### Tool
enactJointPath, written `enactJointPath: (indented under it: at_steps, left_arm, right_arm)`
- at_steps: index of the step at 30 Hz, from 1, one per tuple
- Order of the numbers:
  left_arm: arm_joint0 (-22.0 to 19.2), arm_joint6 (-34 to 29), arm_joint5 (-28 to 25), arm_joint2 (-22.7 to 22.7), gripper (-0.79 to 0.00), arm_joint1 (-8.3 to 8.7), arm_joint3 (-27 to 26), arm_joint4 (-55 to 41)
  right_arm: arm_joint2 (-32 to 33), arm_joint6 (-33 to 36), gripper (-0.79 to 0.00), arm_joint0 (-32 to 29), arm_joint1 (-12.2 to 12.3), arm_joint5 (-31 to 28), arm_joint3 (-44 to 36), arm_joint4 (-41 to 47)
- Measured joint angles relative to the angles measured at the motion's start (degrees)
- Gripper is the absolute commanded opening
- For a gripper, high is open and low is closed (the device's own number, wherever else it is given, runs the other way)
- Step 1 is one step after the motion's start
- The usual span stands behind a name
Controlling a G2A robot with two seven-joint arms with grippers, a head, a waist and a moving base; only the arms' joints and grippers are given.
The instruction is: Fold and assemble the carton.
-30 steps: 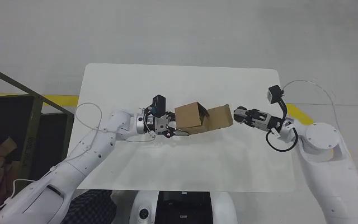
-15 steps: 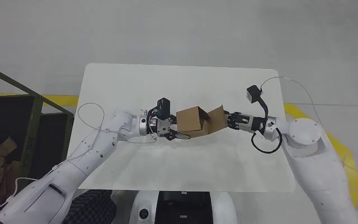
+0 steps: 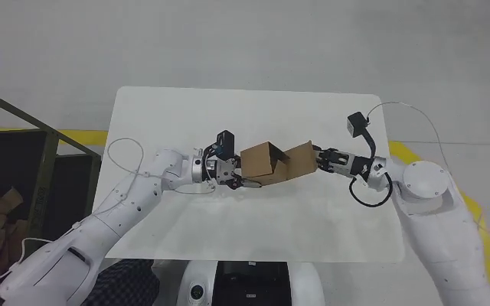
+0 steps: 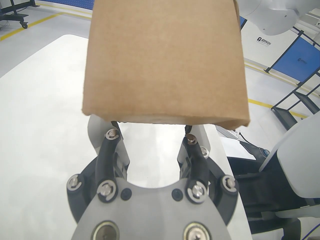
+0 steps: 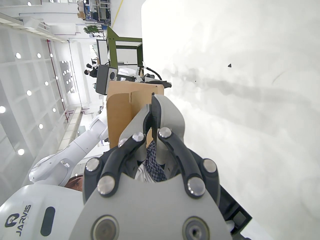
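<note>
Nearest the robot, just left of centre in the top view, the left pincer (image 3: 236, 171) is clamped on the left end of the brown cardboard carton (image 3: 260, 161). In the left wrist view its tips run out of sight under the carton's broad plain panel, which fills the upper middle of that frame, with the white surface (image 3: 230, 115) showing beneath the panel's lower edge.

Just right of centre in the top view, the right pincer (image 3: 322, 160) is shut and empty at the edge of the carton's open flap (image 3: 303, 159). The right wrist view shows the cardboard beyond the closed jaws.

The carton is between the two pincers at the middle of the surface, its flap standing out at the right end.

Farther off, the surface runs to its upper edge, then comes pale grey floor (image 3: 245, 38). A yellow floor line (image 3: 84, 136) and a dark green metal frame (image 3: 31, 130) lie at the left edge.
</note>
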Motion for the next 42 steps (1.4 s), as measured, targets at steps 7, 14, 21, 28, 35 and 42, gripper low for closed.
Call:
enactJointPath:
  at_steps: [7,14,21,28,35,42]
  left_arm:
    - [0.3,0.5,0.0,-0.3,-0.400,0.48,-0.4,0.5]
    - [0.5,0.4,0.0,-0.4,-0.400,0.78,-0.6,1.2]
    - [0.5,0.4,0.0,-0.3,-0.397,0.98,-0.5,1.2]
    - [0.2,0.1,0.0,0.0,-0.400,1.06,-0.3,1.0]
    - [-0.1,-0.4,0.0,0.5,-0.400,1.11,-0.3,0.5]
    - [-0.4,-0.4,0.0,1.0,-0.379,1.18,-0.4,0.2]
  right_arm:
    - [3.2,2.6,-0.776,-1.3,0.1,-2.7,4.0,9.6]
    - [3.9,5.4,-0.459,0.5,0.4,-3.7,5.7,9.7]
    - [2.8,8.0,-0.428,1.9,0.7,-3.6,5.8,7.0]
    - [1.7,10.1,-0.425,2.0,1.1,-5.7,2.8,3.3]
    - [-0.3,10.3,-0.434,2.2,1.4,-3.9,0.2,-2.4]
    - [-2.1,8.9,-0.785,3.3,1.3,-3.4,0.7,-3.5]
